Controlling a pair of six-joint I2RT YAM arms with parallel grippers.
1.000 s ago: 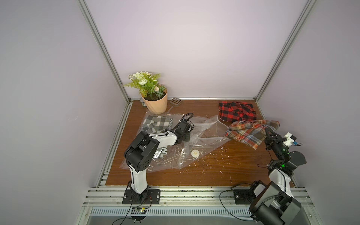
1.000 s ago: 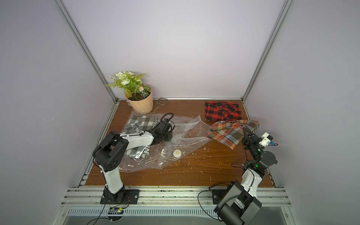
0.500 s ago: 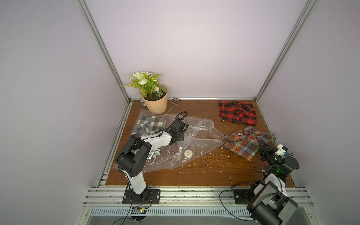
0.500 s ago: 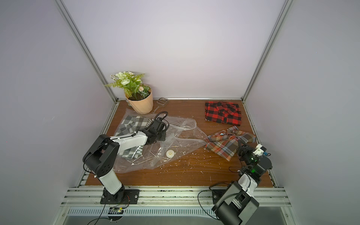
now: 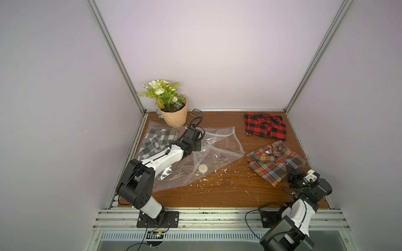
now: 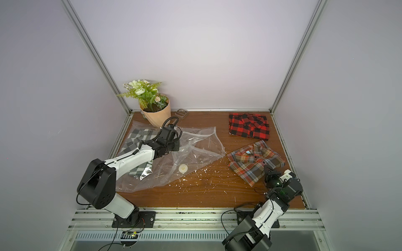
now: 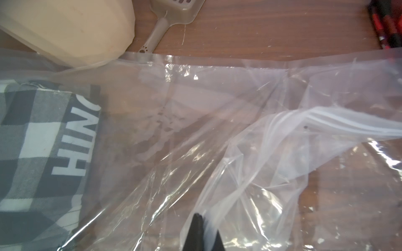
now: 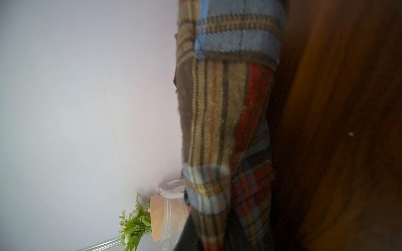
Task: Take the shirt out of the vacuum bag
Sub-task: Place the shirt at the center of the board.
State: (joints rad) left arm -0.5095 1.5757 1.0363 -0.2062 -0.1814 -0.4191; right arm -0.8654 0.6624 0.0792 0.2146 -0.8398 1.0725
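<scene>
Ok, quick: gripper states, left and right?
Left gripper: closed, pinching the vacuum bag plastic.
Right gripper: at the brown plaid shirt's near edge; open or gripping cannot be told.

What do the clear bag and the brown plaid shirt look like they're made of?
The vacuum bag: thin clear plastic film, glossy, with crinkles and glare. The brown plaid shirt: soft woven cloth, matte, possibly flannel; the right wrist view shows ribbed, slightly fuzzy weave.

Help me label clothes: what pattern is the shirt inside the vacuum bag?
The shirt is grey-and-white check; left wrist view shows it best.
</scene>
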